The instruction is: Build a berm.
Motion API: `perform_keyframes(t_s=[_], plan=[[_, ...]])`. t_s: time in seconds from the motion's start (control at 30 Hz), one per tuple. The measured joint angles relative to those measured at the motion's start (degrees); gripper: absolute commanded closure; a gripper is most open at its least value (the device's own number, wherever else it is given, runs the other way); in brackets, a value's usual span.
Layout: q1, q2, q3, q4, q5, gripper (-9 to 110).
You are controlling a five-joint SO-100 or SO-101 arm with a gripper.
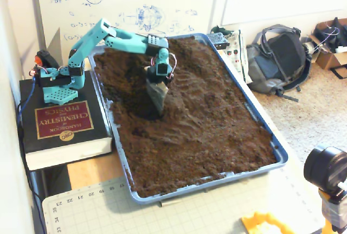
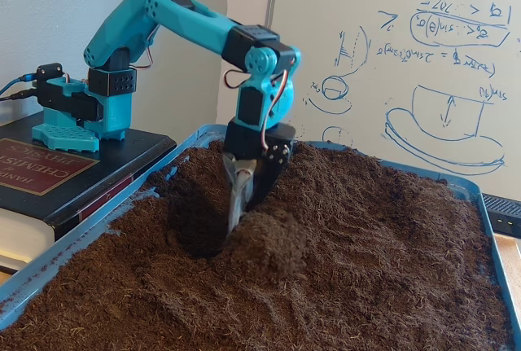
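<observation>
Teal plastic arm (image 2: pixel 183 21) with black servo blocks, thin red wires, dark claw (image 2: pixel 236 204).

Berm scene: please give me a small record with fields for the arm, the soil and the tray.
gripper: pointing down, tips pushed into the soil; open or shut cannot be told
berm: lumpy raised mound right beside the gripper
hollow: dark dug pit on the arm's base side
tray: blue, filled with loose soil
arm base: on a chemistry handbook

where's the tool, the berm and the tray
tool (image 2: pixel 236 212): a fixed view, low from the side; its tip, down at the soil.
berm (image 2: pixel 269 241): the same view; top of the lumpy mound beside the tool.
tray (image 1: pixel 259 117): a fixed view from above; blue rim on the right side.
</observation>
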Motion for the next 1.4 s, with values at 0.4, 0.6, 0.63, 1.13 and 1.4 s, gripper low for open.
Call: perform_keyframes(t_s=[0.4, 0.6, 0.63, 1.13, 1.4], plan=[[-0.88, 8.17, -0.7, 9.93, 0.0, 101], [-3.96, 13.97, -0.7, 10.63, 4.57, 101], [-4.48, 15.12, -0.7, 10.63, 6.24, 101], [-22.06, 18.72, -0.7, -12.13, 32.61, 101], [-31.64, 11.6, -0.7, -22.76, 38.94, 101]])
